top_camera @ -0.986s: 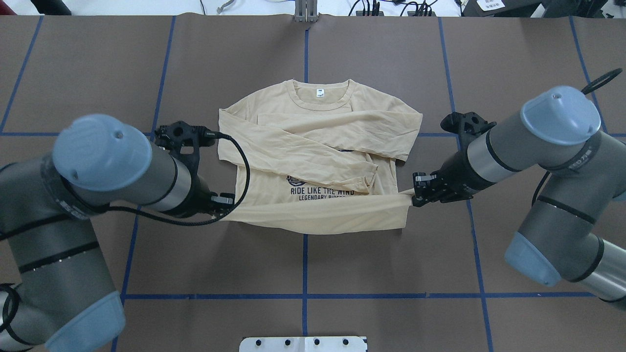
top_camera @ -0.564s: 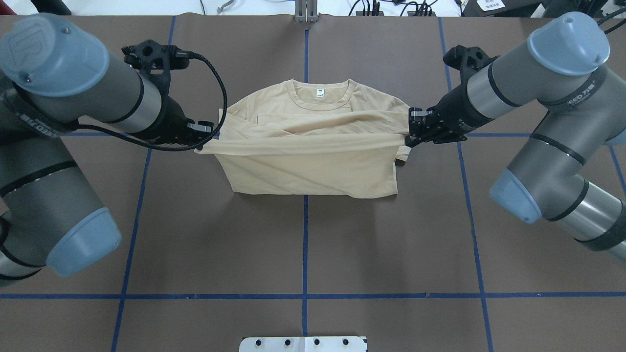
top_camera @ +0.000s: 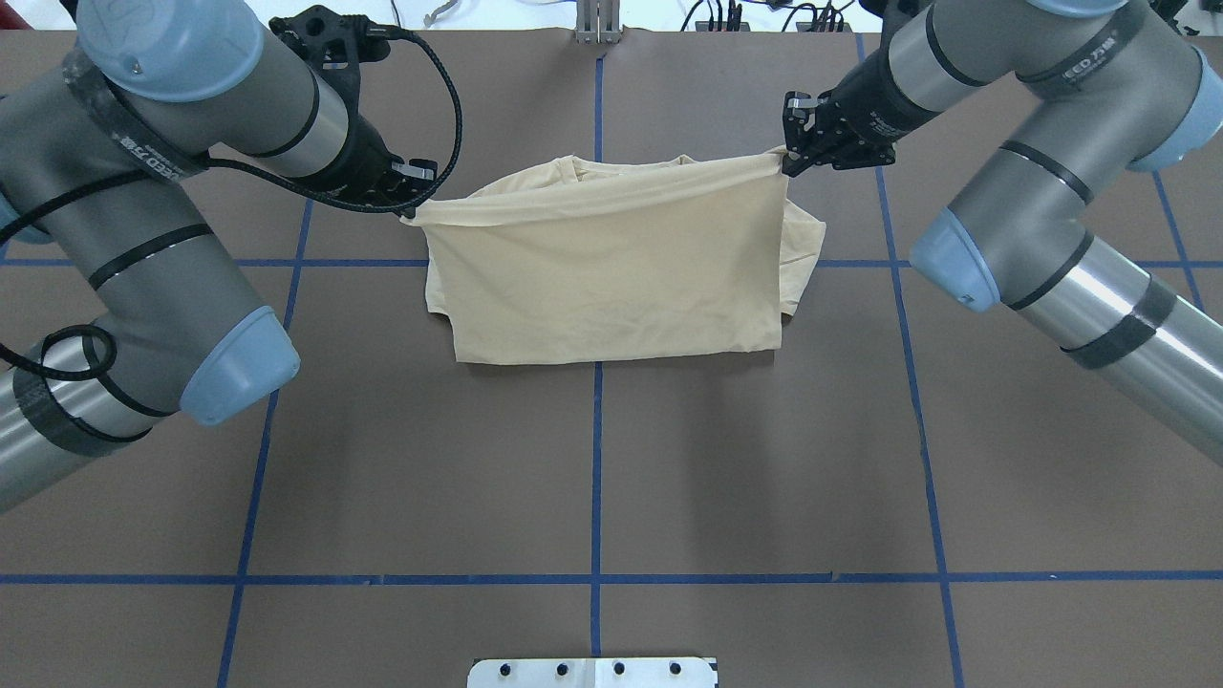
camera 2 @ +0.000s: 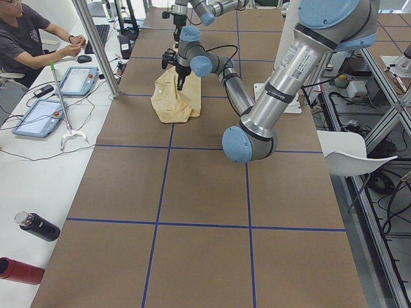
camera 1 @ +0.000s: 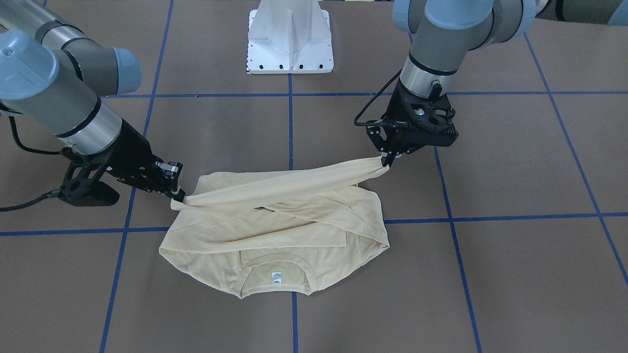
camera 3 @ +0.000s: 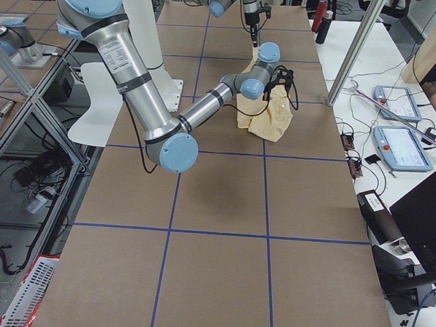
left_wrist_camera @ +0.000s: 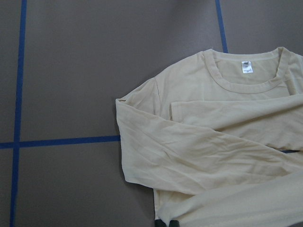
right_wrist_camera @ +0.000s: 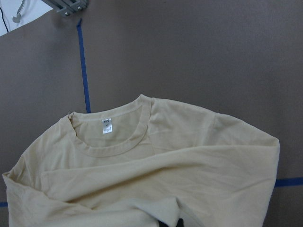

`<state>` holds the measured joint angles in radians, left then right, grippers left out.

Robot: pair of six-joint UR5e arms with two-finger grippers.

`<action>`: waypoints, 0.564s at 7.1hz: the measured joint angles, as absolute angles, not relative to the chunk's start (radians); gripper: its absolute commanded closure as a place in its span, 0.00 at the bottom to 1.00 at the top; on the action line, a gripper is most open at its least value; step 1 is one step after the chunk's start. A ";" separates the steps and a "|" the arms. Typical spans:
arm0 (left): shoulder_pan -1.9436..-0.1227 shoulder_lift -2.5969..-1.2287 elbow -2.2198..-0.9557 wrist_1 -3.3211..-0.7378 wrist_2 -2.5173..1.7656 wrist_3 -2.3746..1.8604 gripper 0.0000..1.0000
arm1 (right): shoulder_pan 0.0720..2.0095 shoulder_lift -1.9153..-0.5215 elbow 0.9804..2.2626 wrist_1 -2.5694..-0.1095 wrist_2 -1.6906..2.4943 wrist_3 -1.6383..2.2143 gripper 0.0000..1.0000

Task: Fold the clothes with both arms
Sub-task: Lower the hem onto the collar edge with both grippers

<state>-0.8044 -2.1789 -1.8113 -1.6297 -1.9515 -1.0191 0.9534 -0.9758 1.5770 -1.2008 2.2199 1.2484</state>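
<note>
- Across the desk from the robot, front-facing view: left end effector (camera 1: 387, 161) is pressed shut on one corner of the hem (camera 1: 284, 184) of the pale cream-yellow long-sleeved thin-fabric T-shirt (camera 1: 274, 235). Right end effector (camera 1: 177, 197) is pinching the other corner. Hem is taut between them, held off the brown desk (camera 1: 490, 274). Small white neck tag (camera 1: 276, 278) inside the collar (camera 1: 277, 262) is open to this camera.
- Overhead: a second ago the hem was at the shirt's near edge with the navy print showing. Now it's been carried forward to the collar line. Print and tag are hidden from above, and the lower half is doubled over the chest and crossed sleeves. Left corner sits nearer the robot than the right, so the edge is skewed. Some sleeve fabric pokes out past the panel on the right-arm side.
- Left side view: shirt is a small bunched shape far up the desk under the near arm's wrist. Can't tell the grip from here.
- Right side view: same, shirt under the near arm's wrist, grip unreadable.
- Left wrist: collar, tag and a folded sleeve lie flat below. Fabric is nipped between dark fingertips at the bottom edge.
- Right wrist: collar and tag below, fabric running into dark fingertips at the bottom edge.
- Read: bottom-to-top fold is nearly there. What's left is lowering and letting go. The skew could leave an uneven top edge.
</note>
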 measured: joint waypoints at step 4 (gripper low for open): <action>-0.809 -2.226 -1.575 -1.908 -1.946 -1.045 1.00 | 0.952 -0.851 1.290 -1.021 2.157 1.243 1.00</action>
